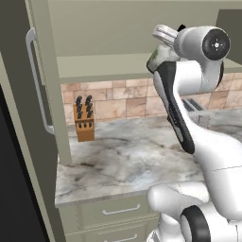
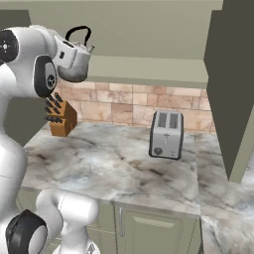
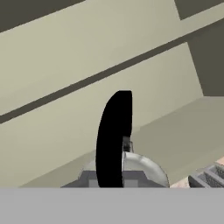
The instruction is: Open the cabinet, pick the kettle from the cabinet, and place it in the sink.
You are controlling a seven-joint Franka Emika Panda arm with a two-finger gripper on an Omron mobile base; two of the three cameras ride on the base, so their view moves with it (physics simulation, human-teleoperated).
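Note:
The cabinet (image 1: 94, 42) stands open. Its left door (image 1: 19, 118) is swung out towards me with its long silver handle (image 1: 35, 80), and its right door (image 2: 230, 89) is swung out too. My gripper (image 2: 64, 53) is shut on the kettle (image 2: 75, 62), a small silver one with a thin black handle (image 2: 79, 33), and holds it at the front of the cabinet's bottom shelf (image 2: 149, 69), above the counter. In the hand view the black handle (image 3: 113, 140) rises close in front of the kettle's silver lid (image 3: 146, 168). My arm's wrist and hand hide most of the kettle in the left base view. The sink is out of view.
A wooden knife block (image 2: 60, 116) stands at the back left of the marble counter (image 1: 127, 156). A silver toaster (image 2: 166, 134) stands at the back right. Drawers (image 1: 120, 210) and a low cabinet door (image 2: 154, 230) lie under the counter's front edge.

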